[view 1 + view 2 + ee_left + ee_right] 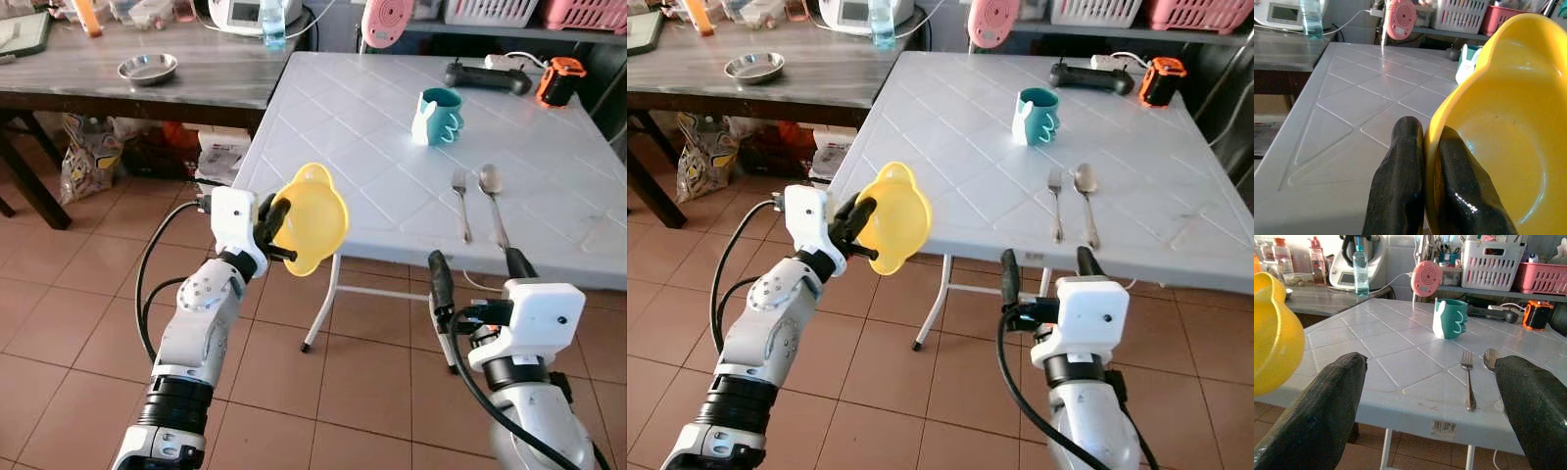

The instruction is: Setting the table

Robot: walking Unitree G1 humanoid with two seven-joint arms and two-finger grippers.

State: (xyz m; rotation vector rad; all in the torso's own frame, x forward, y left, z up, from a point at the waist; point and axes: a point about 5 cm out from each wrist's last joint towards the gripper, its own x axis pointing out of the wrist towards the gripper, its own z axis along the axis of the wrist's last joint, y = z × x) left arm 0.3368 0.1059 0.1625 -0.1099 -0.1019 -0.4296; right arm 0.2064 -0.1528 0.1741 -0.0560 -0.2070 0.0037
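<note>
The white desk (372,127) carries a teal mug (438,116), fork (461,203) and spoon (493,201). At its near edge, the left end effector (277,230) is clamped on a yellow bowl's (315,217) rim. The right end effector (478,279), fingers apart, hovers below the cutlery.

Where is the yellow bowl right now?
The left gripper holds the yellow bowl by its rim, tilted in the air at the near left edge of the white table, left of the fork and spoon.

white table (323,127) | teal mug (438,115) | fork (461,201), spoon (493,201) (side by side)
</note>
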